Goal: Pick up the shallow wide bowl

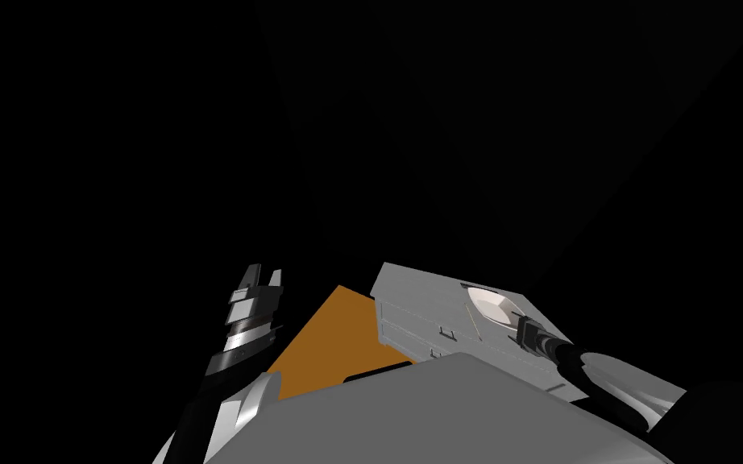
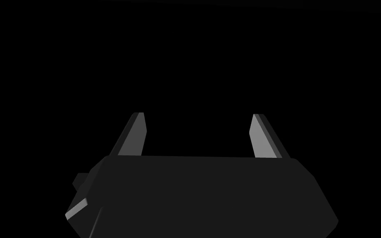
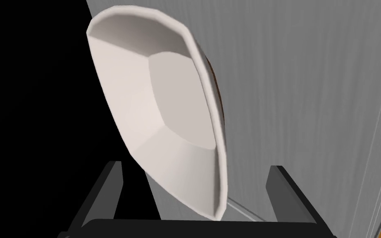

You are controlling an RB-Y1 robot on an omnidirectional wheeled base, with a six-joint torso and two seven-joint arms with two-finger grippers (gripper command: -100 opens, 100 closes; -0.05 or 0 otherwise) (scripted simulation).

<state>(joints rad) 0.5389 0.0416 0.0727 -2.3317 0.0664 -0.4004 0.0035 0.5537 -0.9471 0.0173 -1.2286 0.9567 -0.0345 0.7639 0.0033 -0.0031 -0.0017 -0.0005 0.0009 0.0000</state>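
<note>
We recorded one white shallow wide bowl (image 3: 160,120) on the grey desk (image 3: 309,103), at its edge. Right end effector (image 3: 196,165): open, fingers flanking the bowl's near rim. Left end effector (image 2: 198,115): open, raised.

One white shallow bowl (image 1: 489,306) (image 3: 165,115) is counted. One grey cabinet (image 1: 418,298) (image 3: 309,103) is counted, and two small handles (image 1: 446,331) are made out on its front. One orange flat surface (image 1: 338,338) is seen. Two end effectors are counted, the left end effector (image 1: 261,278) (image 2: 198,120) and the right end effector (image 1: 520,324) (image 3: 194,167), each with two fingers.
</note>
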